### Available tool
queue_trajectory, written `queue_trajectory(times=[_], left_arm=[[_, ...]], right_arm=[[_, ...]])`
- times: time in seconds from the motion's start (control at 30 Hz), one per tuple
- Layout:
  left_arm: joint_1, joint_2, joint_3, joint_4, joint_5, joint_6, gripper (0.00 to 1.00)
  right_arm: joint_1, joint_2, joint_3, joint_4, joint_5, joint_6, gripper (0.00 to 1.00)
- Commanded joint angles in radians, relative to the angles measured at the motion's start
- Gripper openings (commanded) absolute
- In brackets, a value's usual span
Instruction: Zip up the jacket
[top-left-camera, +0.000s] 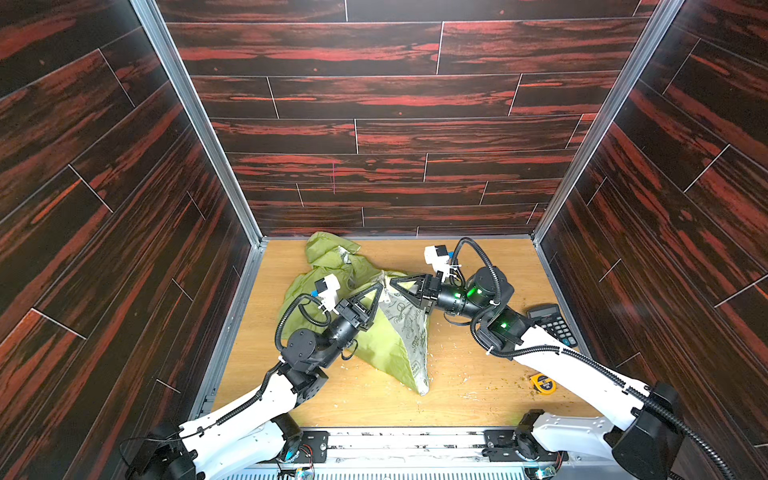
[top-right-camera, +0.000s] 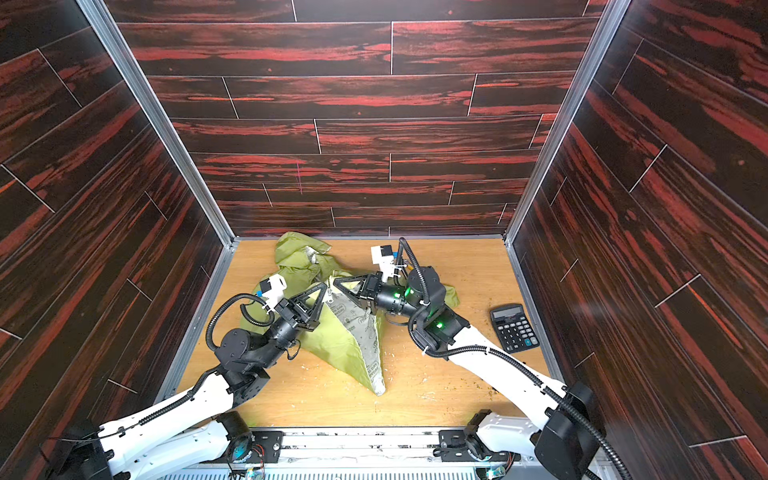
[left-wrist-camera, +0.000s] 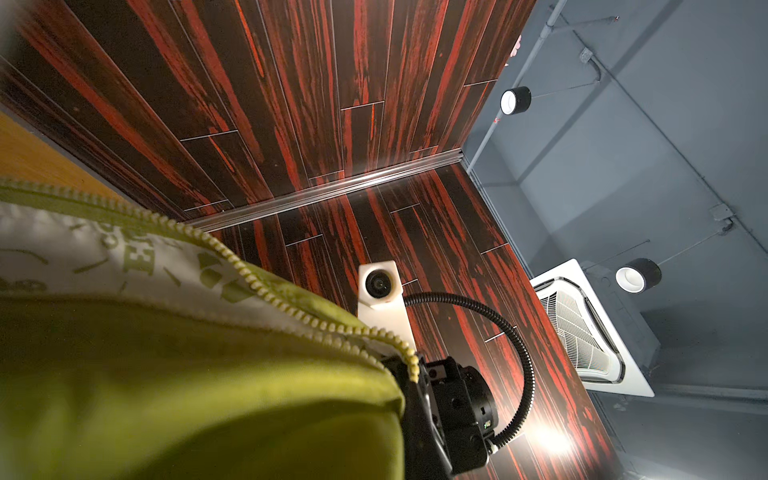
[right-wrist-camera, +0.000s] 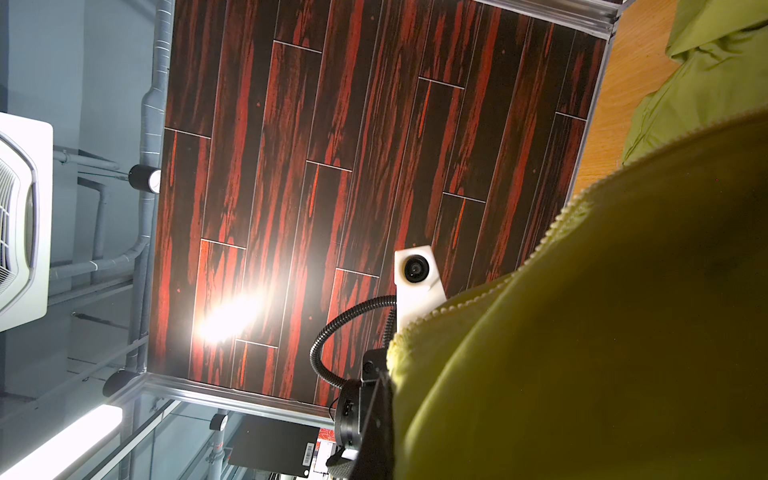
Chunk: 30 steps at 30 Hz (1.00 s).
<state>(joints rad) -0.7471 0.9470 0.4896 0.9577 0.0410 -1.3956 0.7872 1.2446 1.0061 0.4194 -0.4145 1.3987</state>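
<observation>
As the left pincer (top-left-camera: 379, 289) and right pincer (top-left-camera: 393, 283) each pinch the jacket (top-left-camera: 370, 349), seemingly by its zipper (left-wrist-camera: 266, 291), both edges should meet evenly between the tips.

1. The jacket (top-left-camera: 374, 345) covers the middle and far-left part of the table (top-left-camera: 490, 262). It is tented to a peak where the left gripper (top-left-camera: 379, 287) and right gripper (top-left-camera: 394, 282) pinch it, tips almost touching, so there is no way through between them.
2. Its hood end lies close to the back wall (top-left-camera: 395, 124). Only a thin strip of table shows between jacket and left wall (top-left-camera: 124, 208).
3. The left arm (top-left-camera: 307, 345) hangs over the jacket's left side.
4. Far right, behind the right arm (top-left-camera: 561, 357), the table is bare.
5. The near strip between the arms is open, save crumbs (top-left-camera: 465, 379).
6. A calculator (top-left-camera: 552, 322) sits by the right wall (top-left-camera: 665, 208), just beside the right arm. A tape measure (top-left-camera: 542, 383) lies nearer, beside the same arm.
</observation>
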Motion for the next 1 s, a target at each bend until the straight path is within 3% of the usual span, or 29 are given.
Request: queue_trajectory(times=[0.0,0.97], left_arm=[[-0.001,-0.008,0.024,0.047,0.007,0.013,0.00],[-0.001,-0.011,0.038,0.065,0.006,0.014,0.00]], right_arm=[[0.018,-0.022,-0.019,0.002,-0.027,0.000,0.00],[0.012,-0.019,-0.080,0.030,-0.058,0.031,0.00]])
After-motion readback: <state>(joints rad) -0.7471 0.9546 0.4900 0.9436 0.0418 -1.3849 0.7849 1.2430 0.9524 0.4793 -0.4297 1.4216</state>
